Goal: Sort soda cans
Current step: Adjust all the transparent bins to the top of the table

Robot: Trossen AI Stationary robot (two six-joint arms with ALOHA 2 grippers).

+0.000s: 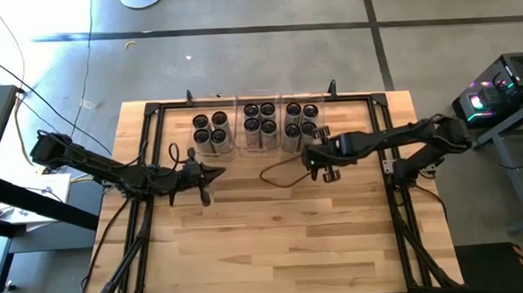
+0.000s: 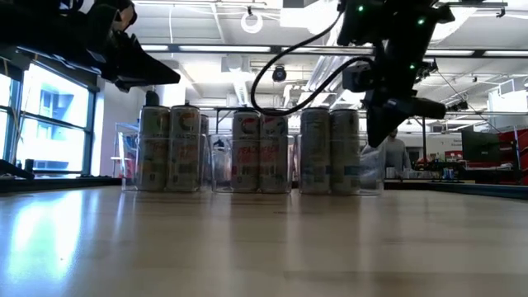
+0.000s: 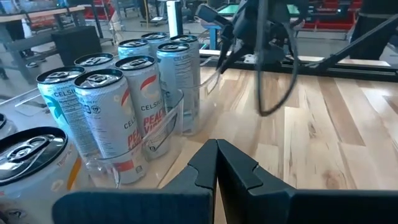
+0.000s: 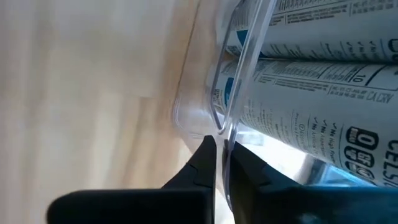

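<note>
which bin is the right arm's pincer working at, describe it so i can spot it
Look along the far edge of the wooden table, where three clear plastic bins of soda cans stand in a row. It is the bin at the right end of that row, next to the right pincer. Unlike the other two bins, its clear wall is pinched between that pincer's fingers.

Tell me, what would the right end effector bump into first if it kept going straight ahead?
Probably the clear bin wall. The right end effector, shut, sits right at its edge, with soda cans just behind that wall.
</note>
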